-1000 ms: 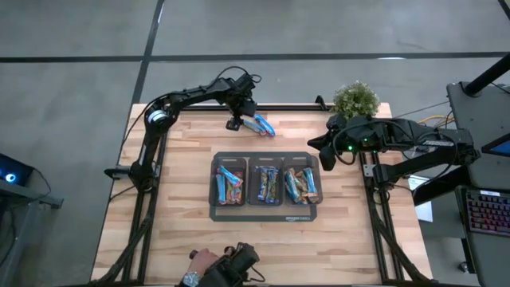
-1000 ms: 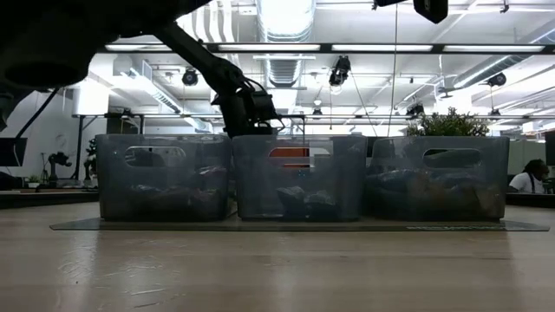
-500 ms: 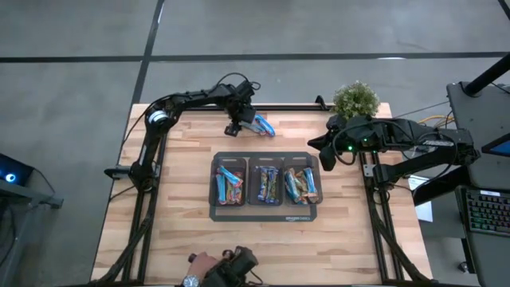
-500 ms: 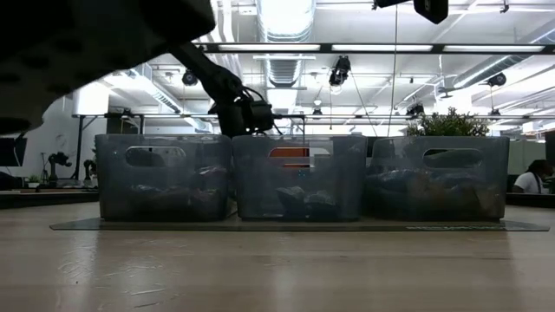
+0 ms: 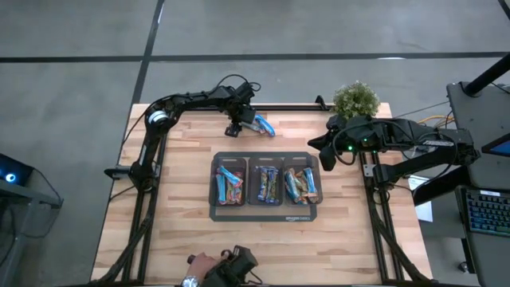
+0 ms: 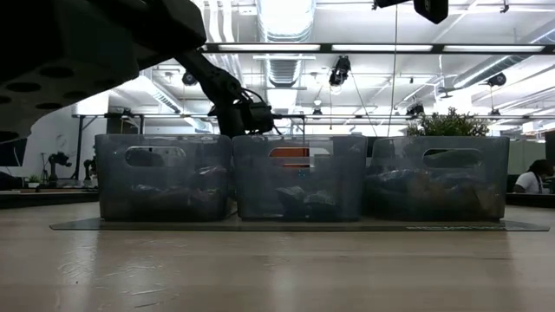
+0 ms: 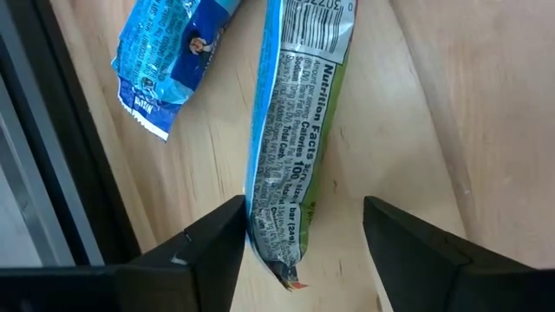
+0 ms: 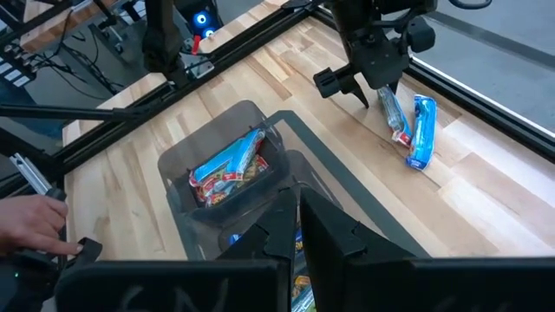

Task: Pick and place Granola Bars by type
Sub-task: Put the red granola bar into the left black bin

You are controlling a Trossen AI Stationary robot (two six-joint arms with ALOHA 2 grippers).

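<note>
Three clear plastic bins (image 5: pixel 265 185) already filled — two shiny blue-wrapped bars (image 5: pixel 262 124) left at twelve o'clock on the wooden desk (image 5: pixel 183 231); left fingers (image 7: pixel 208 251) spread wide around one, holding nothing, right fingers (image 8: pixel 295 230) closed, empty.

The left gripper (image 5: pixel 241 125) reaches to the table's far edge, fingers spread, while the right gripper (image 5: pixel 316 150) waits closed at the right side.

My own tool (image 8: pixel 297 227) sits closed over the wooden counter (image 8: pixel 260 82). Ahead, a clear bin (image 8: pixel 227 165) holds wrapped bars. My left tool (image 8: pixel 351 87) hovers beside two blue bars (image 8: pixel 409 121). A person's hand (image 8: pixel 30 223) shows nearby.
</note>
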